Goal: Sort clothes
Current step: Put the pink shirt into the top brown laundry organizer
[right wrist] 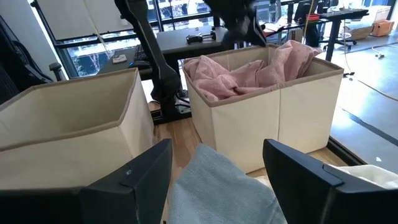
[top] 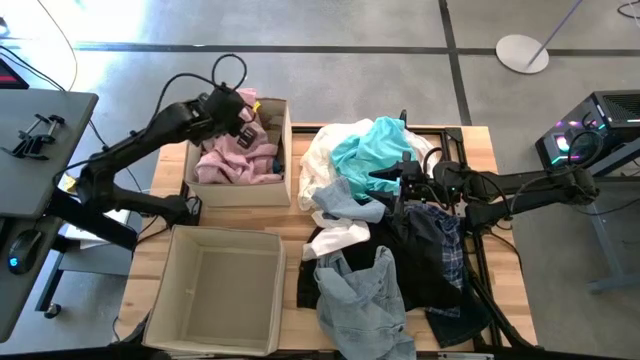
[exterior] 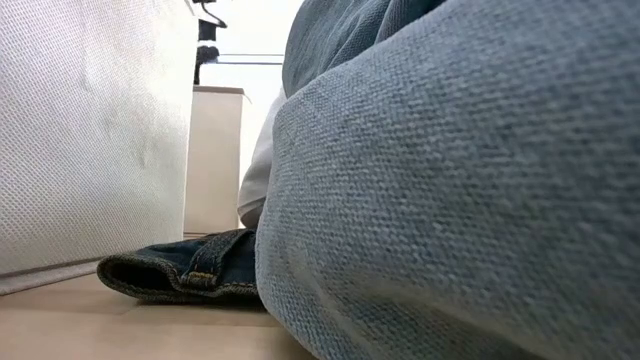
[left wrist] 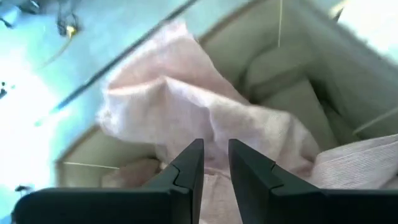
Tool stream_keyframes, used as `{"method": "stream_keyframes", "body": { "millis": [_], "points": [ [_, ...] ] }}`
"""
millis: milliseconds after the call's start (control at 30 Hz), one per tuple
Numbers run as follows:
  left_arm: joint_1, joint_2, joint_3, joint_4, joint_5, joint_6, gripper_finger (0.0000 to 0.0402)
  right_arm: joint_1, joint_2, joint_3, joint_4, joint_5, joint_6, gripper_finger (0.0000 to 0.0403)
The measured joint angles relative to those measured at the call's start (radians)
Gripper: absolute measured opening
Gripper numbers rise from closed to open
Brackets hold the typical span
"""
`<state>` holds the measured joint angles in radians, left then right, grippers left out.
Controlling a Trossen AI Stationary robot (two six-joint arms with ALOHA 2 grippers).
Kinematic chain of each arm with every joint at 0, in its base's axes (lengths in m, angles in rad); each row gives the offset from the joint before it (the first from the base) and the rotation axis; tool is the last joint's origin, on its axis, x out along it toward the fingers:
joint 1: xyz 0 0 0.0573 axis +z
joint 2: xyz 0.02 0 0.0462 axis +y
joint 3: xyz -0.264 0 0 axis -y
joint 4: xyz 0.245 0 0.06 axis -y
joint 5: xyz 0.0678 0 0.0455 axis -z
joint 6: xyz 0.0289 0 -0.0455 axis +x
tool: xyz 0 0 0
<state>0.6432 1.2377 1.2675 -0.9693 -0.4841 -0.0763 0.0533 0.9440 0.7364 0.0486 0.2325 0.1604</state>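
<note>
A pile of clothes lies on the table's right half: white (top: 325, 150), turquoise (top: 375, 145), pale blue denim (top: 360, 295), black and plaid (top: 445, 255). A pink garment (top: 228, 158) fills the far beige bin (top: 287, 150). The near beige bin (top: 225, 232) holds nothing. My left gripper (left wrist: 214, 158) is over the far bin, shut on the pink garment. My right gripper (right wrist: 221, 180) is open over the pile, its fingers on either side of a pale blue fold (right wrist: 217, 186); I cannot tell whether they touch it. The low view shows pale denim (exterior: 450, 200) close up and a dark denim hem (exterior: 190, 272) on the table. My left gripper pinches a gathered fold of the pink garment (left wrist: 214, 134) between its two fingers, coming from above into the far bin. The cloth fans out from the fingers. The rest of the garment (right wrist: 249, 74) lies heaped in the bin.
A grey side table (top: 40, 140) with a clamp stands left of the table. A lit computer case (top: 590, 130) stands at the right. A black frame (top: 480, 270) runs along the table's right part under the pile. Bare wood shows between the bins and the pile (top: 295, 225).
</note>
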Motion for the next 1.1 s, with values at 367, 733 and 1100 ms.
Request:
{"method": "stream_keyframes", "body": {
  "millis": [367,733,1100],
  "points": [
    [0.056,0.104,-0.250,0.148,0.276,0.012,0.0064,0.000,0.000,0.000,0.000,0.000,-0.002,0.0241],
    [0.036,0.015,-0.060,0.151,0.311,0.047,0.0064,0.000,0.000,0.000,0.000,0.000,-0.001,0.0241],
    [0.065,0.027,-0.130,0.185,0.057,0.037,0.0064,0.000,0.000,0.000,-0.007,0.000,0.011,0.0241]
  ]
}}
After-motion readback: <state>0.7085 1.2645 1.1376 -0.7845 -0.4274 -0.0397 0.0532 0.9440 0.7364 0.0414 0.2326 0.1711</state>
